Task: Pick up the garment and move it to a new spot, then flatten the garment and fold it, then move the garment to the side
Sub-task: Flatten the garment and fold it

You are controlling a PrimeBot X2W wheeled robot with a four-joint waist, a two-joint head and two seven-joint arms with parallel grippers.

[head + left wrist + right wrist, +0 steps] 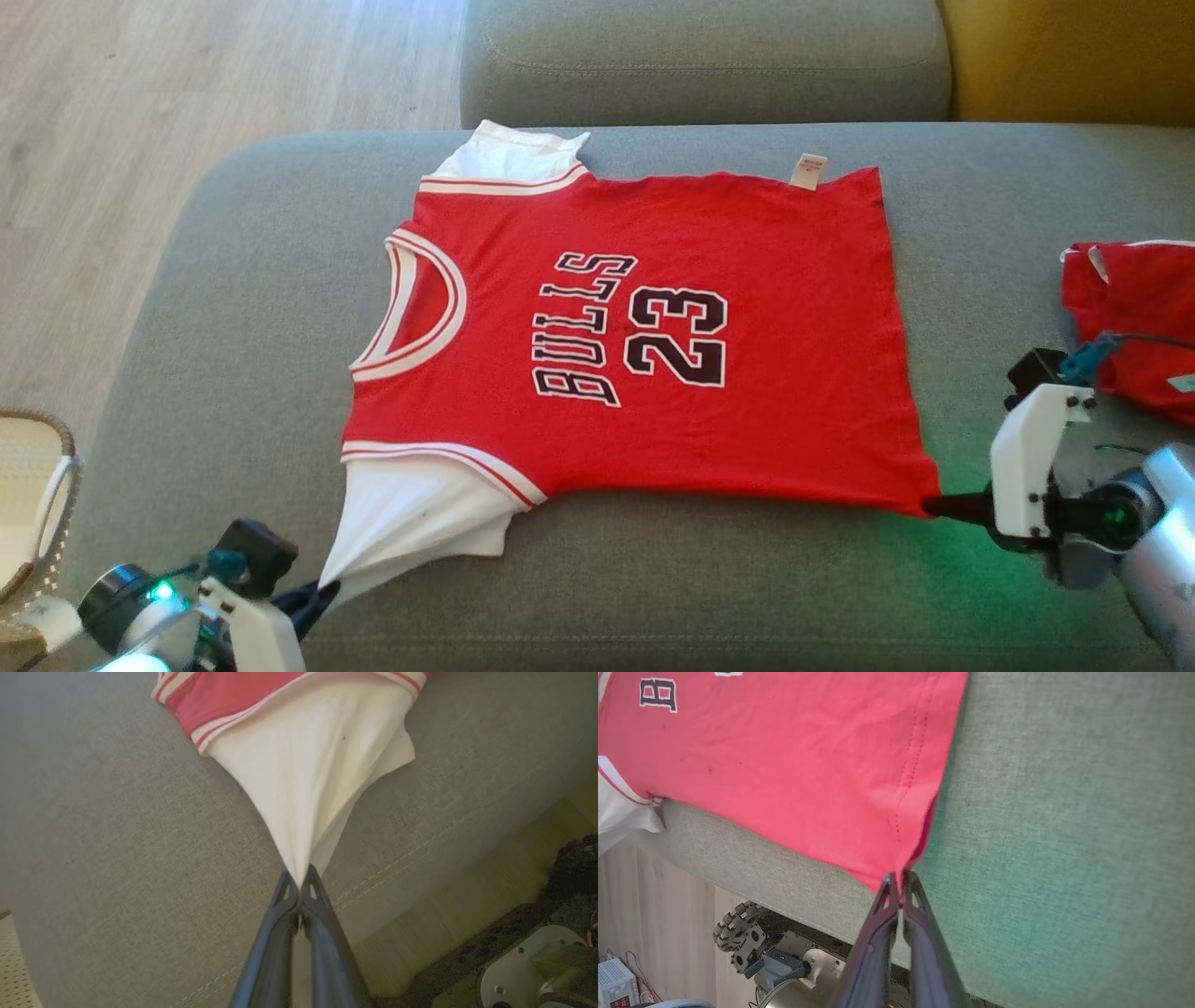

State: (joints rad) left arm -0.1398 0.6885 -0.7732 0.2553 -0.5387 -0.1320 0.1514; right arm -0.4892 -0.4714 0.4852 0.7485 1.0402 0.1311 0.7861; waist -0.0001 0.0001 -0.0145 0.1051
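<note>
a big grey couch seat (187, 308) takes up most of the head view, with a wood floor (187, 84) past its left side. the red shirt (766, 308) lies spread flat in the middle of the seat, front side up, with "bulls" and "23" in dark letters. its neck hole points left and its bottom edge points right. a far white sleeve (523, 154) sticks out on the side away from the robot. a near white sleeve (420, 513) sticks out on the side close to the robot. a second red cloth (1134, 308) sits in a heap at the right end of the seat, apart from the shirt. a woven basket (37, 495) peeks in at the left edge. the left gripper (322, 593) is pinched tight on the tip of the near white sleeve, and the cloth there is pulled into a point. the right gripper (934, 507) is pinched tight on the shirt's near bottom corner. a small white tag (808, 171) sits at the far bottom corner.
</note>
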